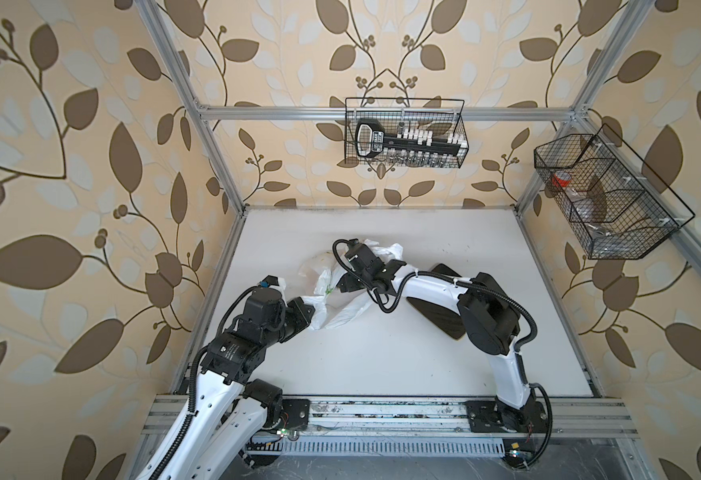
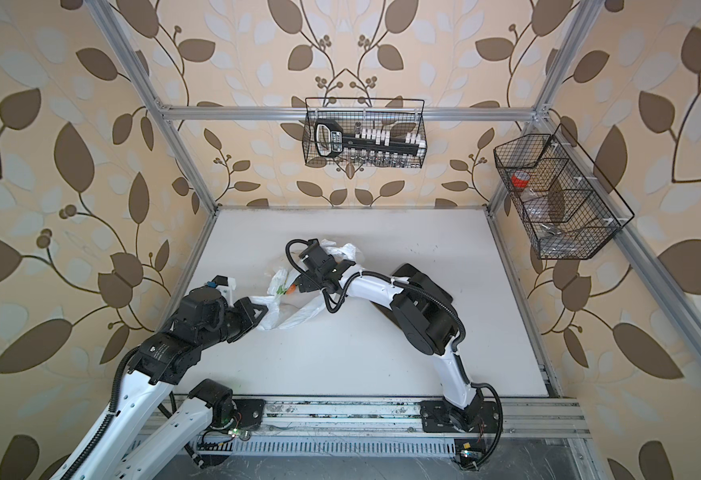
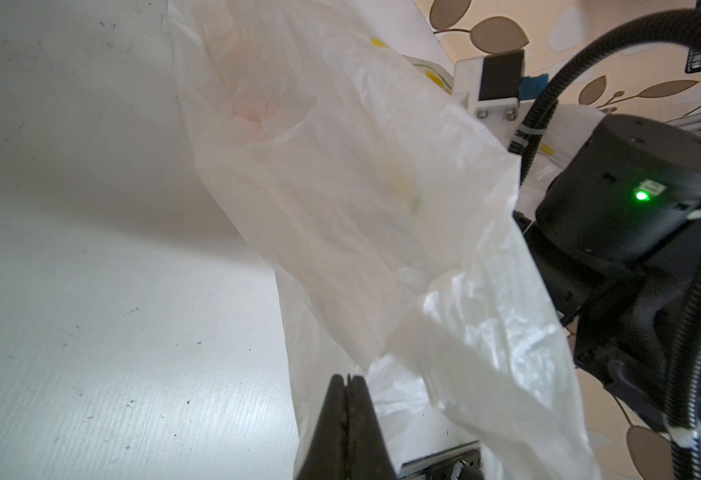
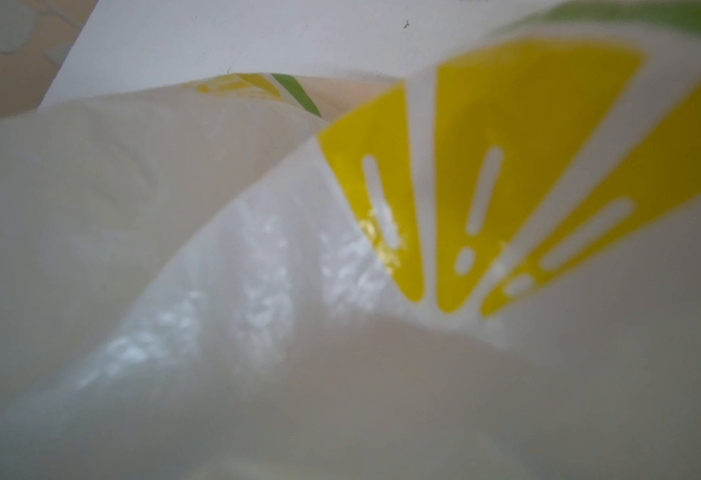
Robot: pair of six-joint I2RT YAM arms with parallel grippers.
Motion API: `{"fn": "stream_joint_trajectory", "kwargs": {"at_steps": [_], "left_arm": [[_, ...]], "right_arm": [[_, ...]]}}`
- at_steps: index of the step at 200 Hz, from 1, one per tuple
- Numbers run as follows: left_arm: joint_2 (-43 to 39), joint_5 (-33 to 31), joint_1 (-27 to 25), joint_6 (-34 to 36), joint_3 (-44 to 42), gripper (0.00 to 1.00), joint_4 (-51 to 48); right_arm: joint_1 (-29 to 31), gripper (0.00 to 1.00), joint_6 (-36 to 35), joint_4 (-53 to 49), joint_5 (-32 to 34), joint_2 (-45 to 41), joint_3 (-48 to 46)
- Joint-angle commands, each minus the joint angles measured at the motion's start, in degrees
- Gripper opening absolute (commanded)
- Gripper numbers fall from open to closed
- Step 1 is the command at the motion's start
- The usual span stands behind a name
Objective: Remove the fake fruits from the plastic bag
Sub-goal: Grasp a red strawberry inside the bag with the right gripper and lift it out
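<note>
Evidently, left gripper [image 3: 346, 379] (jaws together) touches plastic bag [image 3: 340, 187].

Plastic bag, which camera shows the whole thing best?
A top view: the plastic bag lies crumpled on the white table, its full spread visible except where both arms cross it. The left wrist view shows only one translucent fold; the right wrist view, a blurred close-up of its lemon print.

There are one plastic bag [image 1: 342, 318], one dark plate [image 1: 440, 320], one bench [image 1: 382, 365], two robot arms [image 1: 215, 399] [image 1: 427, 286] and two wire baskets [image 1: 402, 99] [image 1: 548, 166].
</note>
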Motion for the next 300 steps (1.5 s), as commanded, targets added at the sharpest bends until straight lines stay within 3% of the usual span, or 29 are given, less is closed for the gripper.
{"fn": "stream_joint_trajectory", "kwargs": {"at_steps": [1,91,106,175,190,246,272,300], "left_arm": [[0.7,-1.1,-0.3,-0.4,-0.1,0.00,0.6],[1.6,-0.7,-0.3,-0.4,0.6,0.00,1.5],[1.9,-0.3,-0.4,-0.4,0.8,0.00,1.9],[2.9,1.2,-0.3,-2.3,0.8,0.00,2.9],[2.6,1.0,-0.3,-2.7,0.3,0.00,3.4],[2.0,-2.0,-0.3,-3.5,0.2,0.00,3.1],[1.8,-4.5,-0.3,-4.5,-0.2,0.00,3.0],[1.8,-7.4,-0.3,-5.8,-0.6,0.00,3.6]], "right_arm": [[0.2,0.85,-2.5,-3.2,0.7,4.0,3.3],[0.3,0.93,-9.1,-3.1,3.1,14.7,14.3],[0.2,0.99,-9.4,-1.3,3.8,16.3,15.7],[0.5,0.99,-8.1,12.6,4.6,19.3,16.3],[0.6,0.93,-8.7,15.5,4.4,19.3,15.0],[0.5,0.55,-11.6,21.5,0.8,12.6,5.7],[0.6,0.47,-11.8,23.3,-2.8,7.0,-0.3],[0.5,0.45,-12.4,24.1,-6.5,0.5,-7.5]]}}
